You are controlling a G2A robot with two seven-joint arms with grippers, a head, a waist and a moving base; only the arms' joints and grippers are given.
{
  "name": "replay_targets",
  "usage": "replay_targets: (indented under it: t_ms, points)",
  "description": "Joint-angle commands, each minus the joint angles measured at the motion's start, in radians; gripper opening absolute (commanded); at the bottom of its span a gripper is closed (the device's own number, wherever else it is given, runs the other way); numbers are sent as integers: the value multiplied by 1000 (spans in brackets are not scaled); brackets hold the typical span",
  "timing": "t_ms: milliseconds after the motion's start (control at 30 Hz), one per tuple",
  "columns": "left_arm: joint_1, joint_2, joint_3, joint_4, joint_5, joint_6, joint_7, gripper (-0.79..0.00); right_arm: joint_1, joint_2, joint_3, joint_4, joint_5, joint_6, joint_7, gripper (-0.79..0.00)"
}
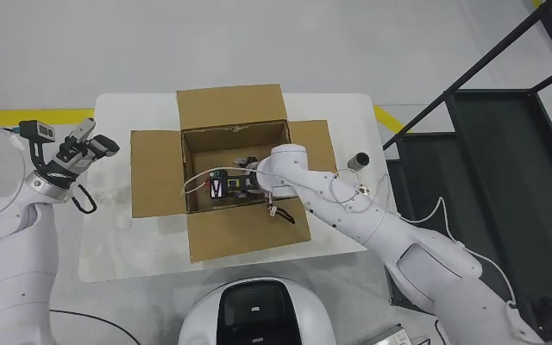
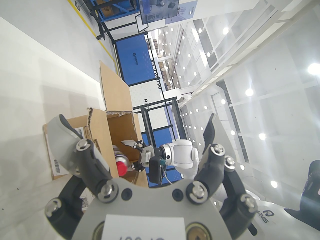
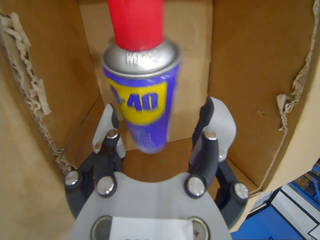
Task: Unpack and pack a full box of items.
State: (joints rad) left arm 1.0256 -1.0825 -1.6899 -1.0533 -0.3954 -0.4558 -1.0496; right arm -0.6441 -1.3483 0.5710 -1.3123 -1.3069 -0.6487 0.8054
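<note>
An open cardboard box [image 1: 159,172] stands in the middle of the white table, all its flaps folded out. My right arm reaches down into it. A blue and yellow spray can [image 3: 142,96] with a red cap stands between the fingers of my right gripper [image 3: 160,104], blurred. The fingers are spread wide, one close beside the can, the other well clear of it. From the left wrist view the can's red cap [image 2: 121,167] shows inside the box [image 2: 117,96], with the right gripper [image 2: 132,156] next to it. My left gripper [image 1: 90,142] hangs open and empty over the table's left edge.
A small dark cylinder [image 1: 358,160] lies on the table [image 1: 129,241] to the right of the box. A black metal frame [image 1: 483,129] stands close beside the table's right side. Bare table surface lies left of the box.
</note>
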Motion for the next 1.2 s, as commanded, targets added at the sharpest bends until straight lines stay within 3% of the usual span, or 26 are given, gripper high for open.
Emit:
replay_targets:
  t_ms: [0,233,500,700,867,1033,1167]
  points:
    - [0,0,0,0,0,0,0,0,-15,8,20,-24,1,-1,-13,0]
    - [0,0,0,0,0,0,0,0,-162,72,177,-248,-38,29,-108,0]
    - [0,0,0,0,0,0,0,0,-505,167,539,-545,-88,99,-343,0]
    - [0,0,0,0,0,0,0,0,-746,203,783,-590,-39,139,-484,0]
    - [0,0,0,0,0,0,0,0,-907,219,941,-578,17,183,-527,0]
    - [0,0,0,0,0,0,0,0,-1014,225,1041,-597,59,225,-535,0]
    - [0,0,0,0,0,0,0,0,-1026,226,1050,-607,56,230,-531,0]
